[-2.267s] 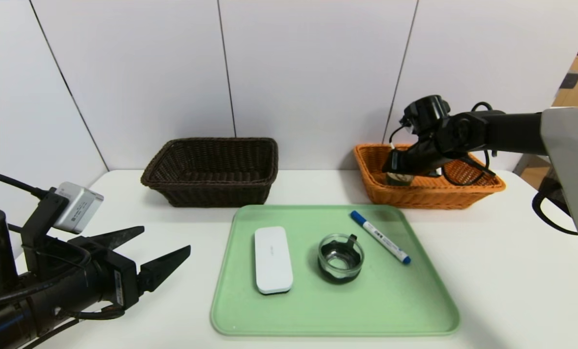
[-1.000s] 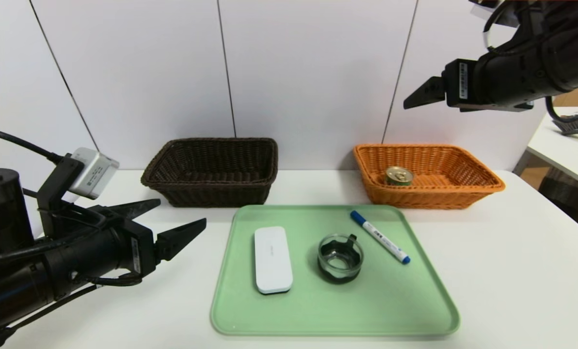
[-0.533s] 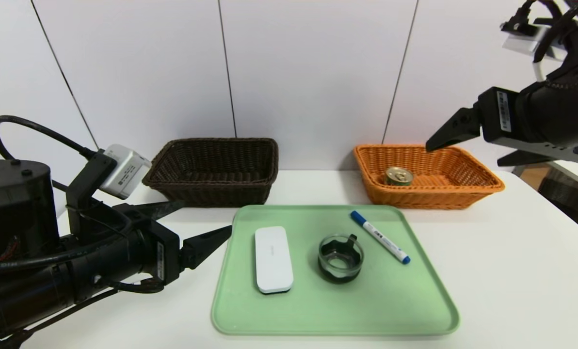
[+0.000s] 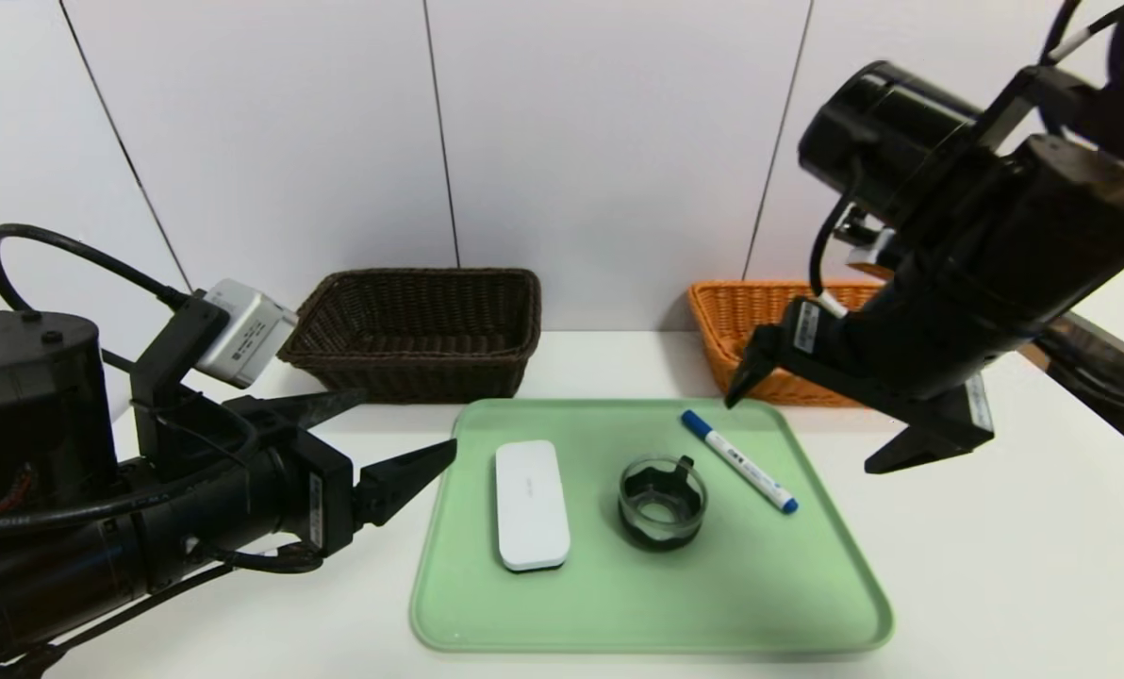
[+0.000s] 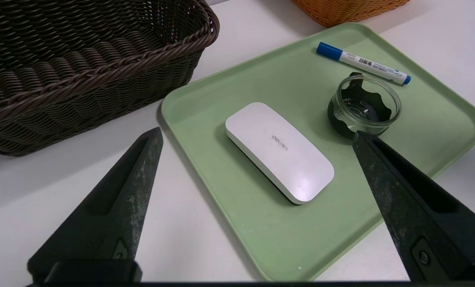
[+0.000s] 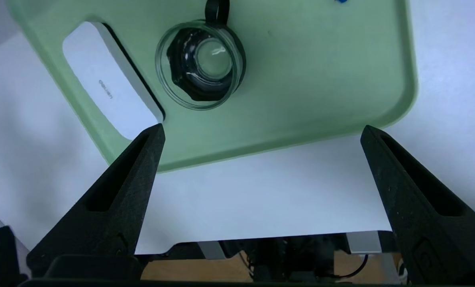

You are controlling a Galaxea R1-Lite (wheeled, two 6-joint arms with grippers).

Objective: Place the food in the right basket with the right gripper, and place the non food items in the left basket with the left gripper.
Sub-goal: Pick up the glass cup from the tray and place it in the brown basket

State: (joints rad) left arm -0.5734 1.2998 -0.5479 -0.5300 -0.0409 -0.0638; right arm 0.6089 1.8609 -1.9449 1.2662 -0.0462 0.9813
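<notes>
Head view: left gripper (image 4: pixel 388 443), jaws wide, lines up beside white case (image 4: pixel 530 505); next, reach and clamp.

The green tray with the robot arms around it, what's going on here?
A two-armed robot is sorting items into baskets. The white case, glass jar and marker lie untouched on the green tray. The left gripper is open at the tray's left edge, facing the case. The right gripper hangs open and empty above the tray's right side, in front of the orange basket. The dark basket shows nothing inside.
</notes>
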